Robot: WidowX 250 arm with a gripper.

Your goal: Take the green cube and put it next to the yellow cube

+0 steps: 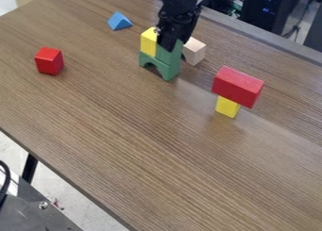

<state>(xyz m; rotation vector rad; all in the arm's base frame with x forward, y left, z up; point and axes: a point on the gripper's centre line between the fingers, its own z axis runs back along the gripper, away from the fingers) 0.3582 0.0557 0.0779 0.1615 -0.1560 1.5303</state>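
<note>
Nearest the camera, a red block is supported by a yellow block. Toward the tabletop's far edge, the end effector is positioned at the green cube; whether it is closed cannot be told. Beside the yellow cube, the green cube is carried by a green arch. Outward, a plain wooden block is seen toward the far edge, a blue triangular block toward the left corner, and a red cube closer to the near edge.
</note>
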